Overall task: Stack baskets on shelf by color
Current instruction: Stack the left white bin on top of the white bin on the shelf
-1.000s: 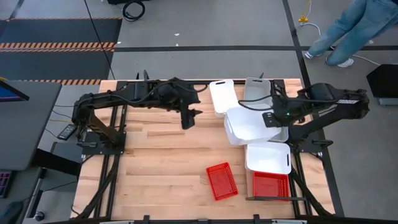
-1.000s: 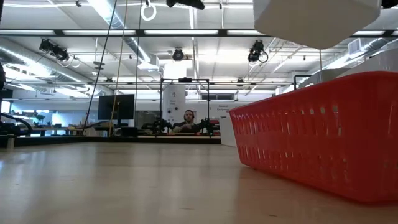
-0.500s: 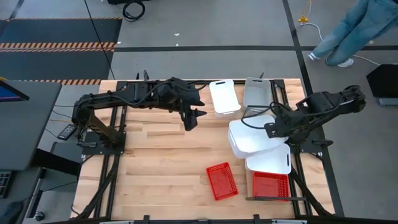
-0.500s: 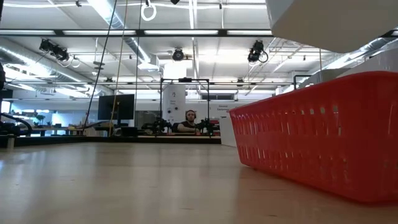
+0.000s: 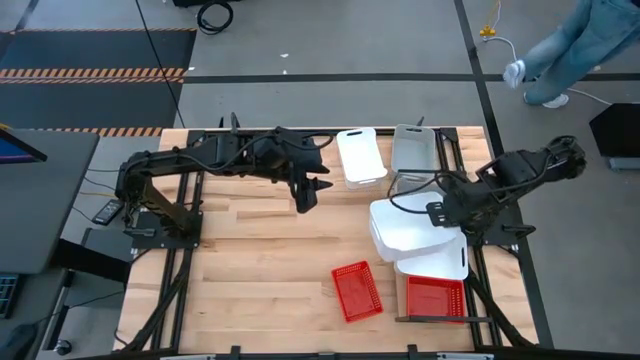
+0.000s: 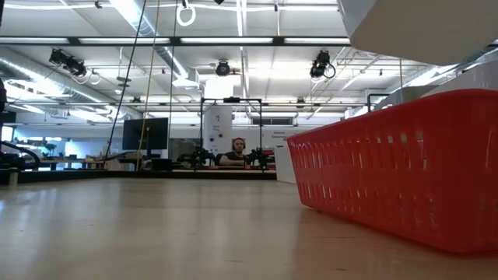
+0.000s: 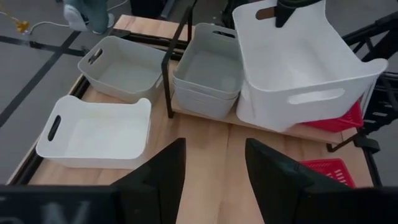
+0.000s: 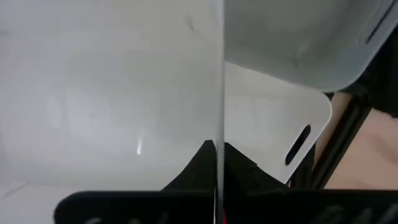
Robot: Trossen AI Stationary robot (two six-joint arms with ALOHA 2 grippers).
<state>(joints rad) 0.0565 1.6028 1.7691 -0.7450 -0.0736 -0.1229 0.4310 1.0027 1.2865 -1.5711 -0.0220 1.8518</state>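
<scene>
A: White basket (image 5: 408, 225) pinched by its wall in the right gripper (image 5: 436, 211), fingers shut on the thin rim; another white basket (image 5: 440, 258) just below.
B: Likely light, stiff, slick plastic; grip the wall. Left gripper (image 5: 305, 197) part open, empty, well apart.

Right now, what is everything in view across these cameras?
white baskets: 3, white; one loose on the table, one held in the air, one below it on the shelf
grey baskets: 3, light grey; one loose, two stacked on the shelf
red baskets: 2 seen, red; one on the table, one at the shelf's end
shelf: 1, pale wood, table's right side
table: 1, slatted wood
people: 2; one in blue jeans beyond the table, one seated in the far background
left gripper: open, empty
right gripper: shut on held white basket
</scene>
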